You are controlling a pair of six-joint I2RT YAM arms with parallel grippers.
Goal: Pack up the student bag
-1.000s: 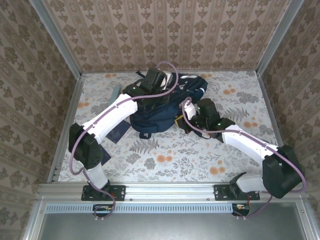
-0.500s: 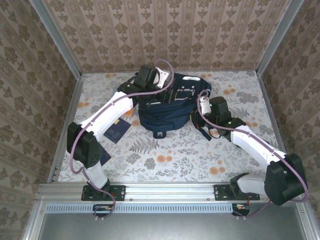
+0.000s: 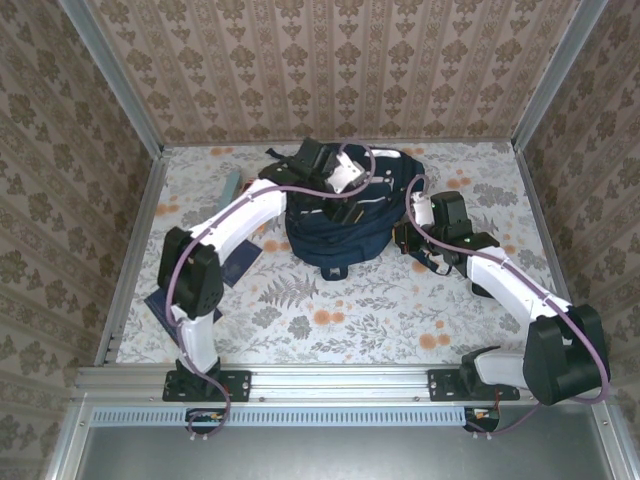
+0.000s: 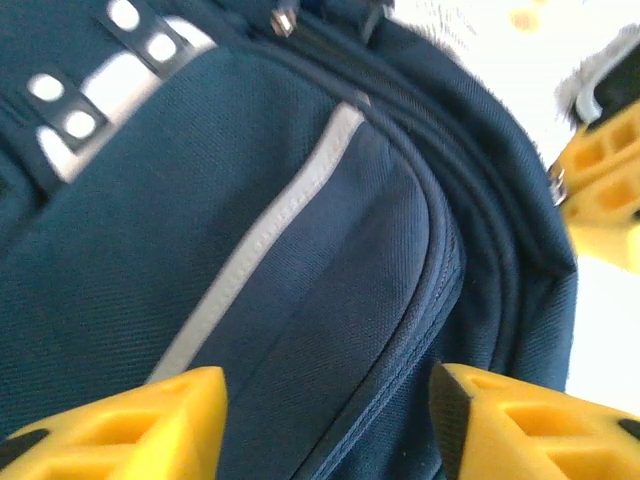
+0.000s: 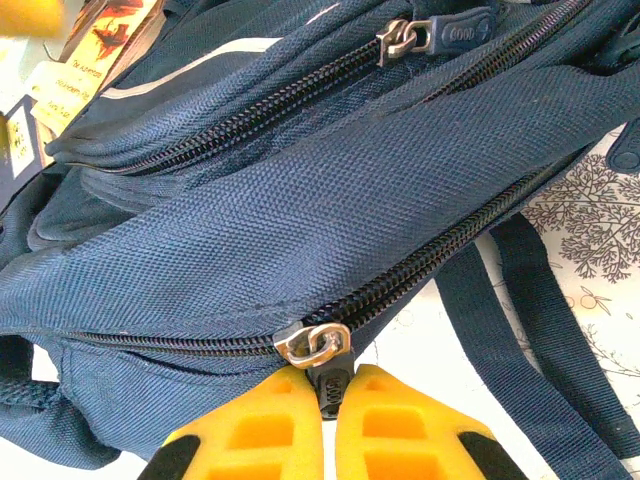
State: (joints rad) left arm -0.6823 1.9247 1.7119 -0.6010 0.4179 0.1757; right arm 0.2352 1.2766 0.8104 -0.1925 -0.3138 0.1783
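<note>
**Right fingers pinch a zip pull, left fingers spread above the bag**

The bag (image 3: 338, 232) lies at the far middle of the table (image 3: 350, 315), between the two arms; its white stripe (image 4: 270, 230) runs along the front pocket in the left wrist view; the left gripper (image 4: 325, 405) hangs over that pocket with its yellow fingers (image 4: 140, 420) well apart, navy cloth showing in the gap and nothing held between them; the right gripper (image 5: 322, 382) sits at the bag's right side, near the table top, its fingers pressed almost together on the dark pull tab (image 5: 321, 375) of a zip; the metal slider (image 5: 313, 343) lies just above the fingertips, on a zip line that runs up and to the right across the bag's side; a second slider (image 5: 402, 38) sits on an upper zip; two dark straps (image 5: 540, 340) trail from the bag onto the flowered table below the gripper; a flat navy booklet (image 3: 240, 262) lies on the table just left of the bag, beside the left arm
</note>
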